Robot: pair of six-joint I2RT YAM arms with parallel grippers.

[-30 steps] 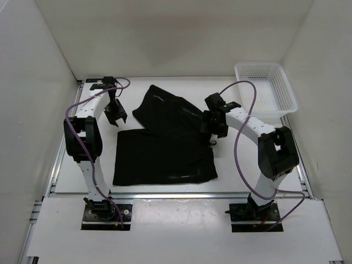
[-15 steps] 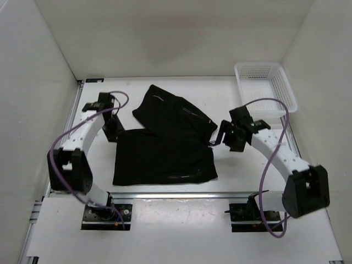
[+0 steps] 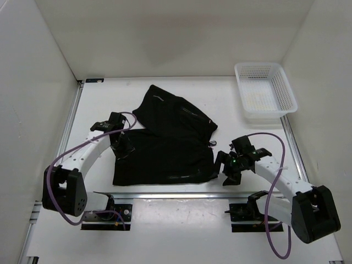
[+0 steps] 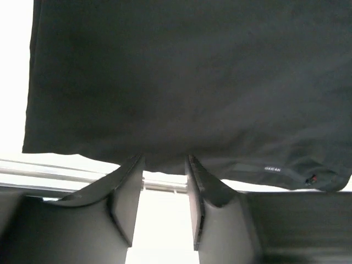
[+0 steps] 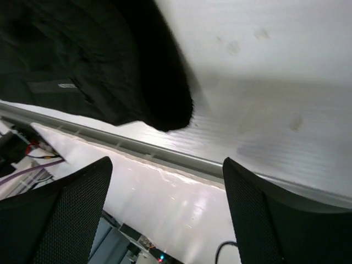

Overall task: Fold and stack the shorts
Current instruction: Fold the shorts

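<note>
Two black shorts lie on the white table. The front shorts (image 3: 165, 159) lie flat and spread wide; the back shorts (image 3: 175, 113) lie tilted behind them and overlap their far edge. My left gripper (image 3: 123, 147) hovers over the front shorts' left part. In the left wrist view my left gripper (image 4: 165, 165) has its jaws a little apart and empty, and the front shorts (image 4: 187, 82) fill the upper part. My right gripper (image 3: 226, 169) is just right of the front shorts' near right corner. In the right wrist view my right gripper (image 5: 168, 181) is wide open and empty, below that corner (image 5: 110, 66).
A white mesh basket (image 3: 265, 93) stands at the back right. A metal rail (image 3: 176, 195) runs along the table's front edge, close to both grippers. White walls enclose the left, back and right sides.
Both arms swung from the back of the table toward the front. The left gripper came to the front shorts' left part; the right gripper left the back shorts for the front right corner.
</note>
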